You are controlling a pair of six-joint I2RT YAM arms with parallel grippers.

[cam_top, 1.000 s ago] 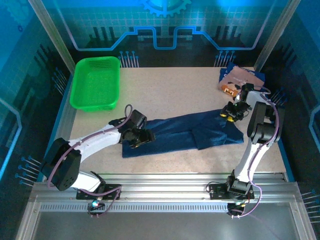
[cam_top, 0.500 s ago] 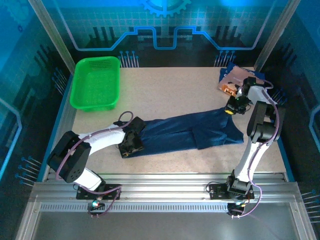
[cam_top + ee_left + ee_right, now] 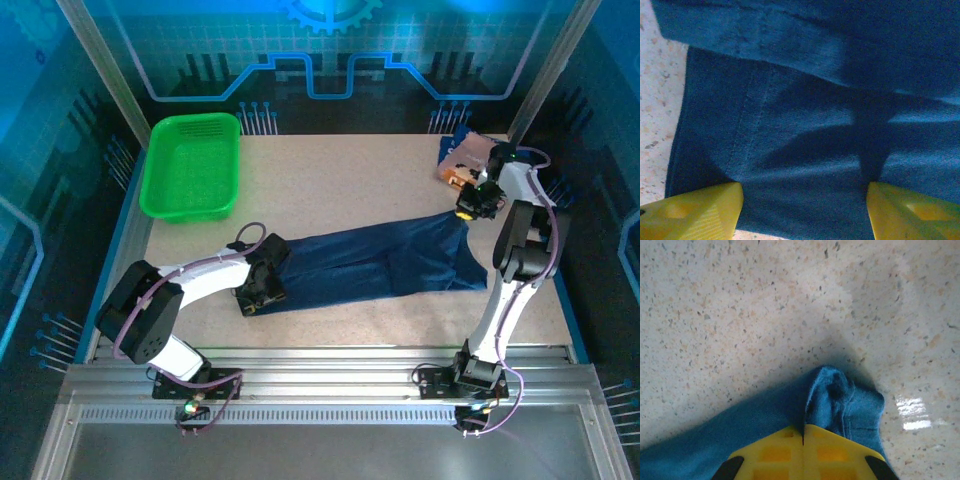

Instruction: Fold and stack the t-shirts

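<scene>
A dark navy t-shirt (image 3: pixel 370 265) lies stretched across the middle of the table (image 3: pixel 340 180). My right gripper (image 3: pixel 470 207) is shut on the shirt's far right corner; in the right wrist view a bunched fold of blue cloth (image 3: pixel 835 390) sticks out from between the closed yellow fingertips (image 3: pixel 803 440). At the shirt's left end my left gripper (image 3: pixel 256 292) is open, its yellow fingers (image 3: pixel 690 215) spread on either side of the flat cloth (image 3: pixel 815 125). A second t-shirt (image 3: pixel 472 158), folded with a pinkish-tan print up, lies at the back right corner.
A bright green mesh basket (image 3: pixel 190 165) stands at the back left. Bare speckled tabletop lies between the basket and the folded shirt. Metal rails (image 3: pixel 330 365) run along the near edge, and frame posts stand at both back corners.
My right gripper has shut on the shirt's corner and drawn it back and to the right, stretching the cloth. My left gripper came down onto the shirt's left end, then held still.
</scene>
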